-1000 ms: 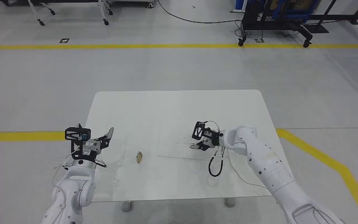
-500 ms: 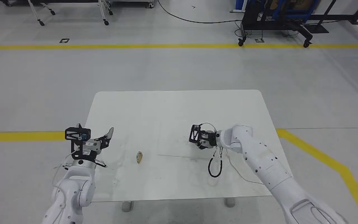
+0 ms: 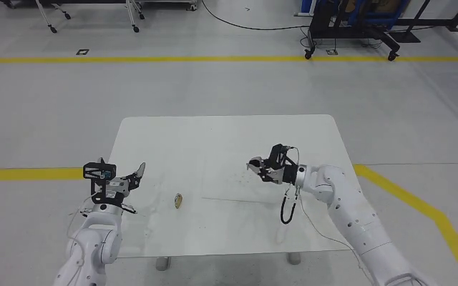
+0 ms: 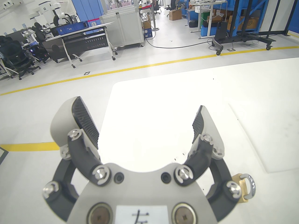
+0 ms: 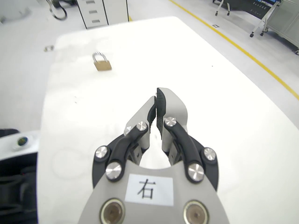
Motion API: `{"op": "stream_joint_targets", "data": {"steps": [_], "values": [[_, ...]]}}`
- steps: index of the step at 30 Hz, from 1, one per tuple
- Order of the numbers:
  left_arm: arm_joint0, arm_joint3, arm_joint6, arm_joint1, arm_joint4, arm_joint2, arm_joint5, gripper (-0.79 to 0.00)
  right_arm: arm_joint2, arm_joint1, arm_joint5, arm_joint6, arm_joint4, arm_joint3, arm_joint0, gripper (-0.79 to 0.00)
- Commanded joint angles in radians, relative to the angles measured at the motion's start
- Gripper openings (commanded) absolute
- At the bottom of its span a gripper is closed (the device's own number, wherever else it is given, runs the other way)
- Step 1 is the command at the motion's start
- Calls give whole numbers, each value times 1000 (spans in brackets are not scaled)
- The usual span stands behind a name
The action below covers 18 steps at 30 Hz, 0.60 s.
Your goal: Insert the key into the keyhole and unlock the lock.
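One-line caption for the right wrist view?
Right gripper, shut, above the white table, facing a brass padlock with silver shackle lying farther off.

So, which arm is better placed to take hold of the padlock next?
Left. The left fingers are open, and the padlock lies close beside them. The right fingers are shut and farther from the padlock.

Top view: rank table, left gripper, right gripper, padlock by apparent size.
1. table, largest by far
2. left gripper and right gripper: look about alike, so they are not ranked against each other
3. padlock, smallest
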Motion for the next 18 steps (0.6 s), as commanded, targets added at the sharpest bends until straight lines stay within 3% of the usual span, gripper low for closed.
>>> {"op": "stream_joint_targets", "data": {"steps": [1, 6, 18], "values": [[0, 0, 0, 0, 0, 0, 0, 0, -13, -7, -20, 19, 151, 40, 7, -785], [0, 0, 0, 0, 0, 0, 0, 0, -38, -17, -60, 92, 404, 119, 32, -785], [0, 0, 0, 0, 0, 0, 0, 0, -38, -17, -60, 92, 404, 119, 32, -785]]}}
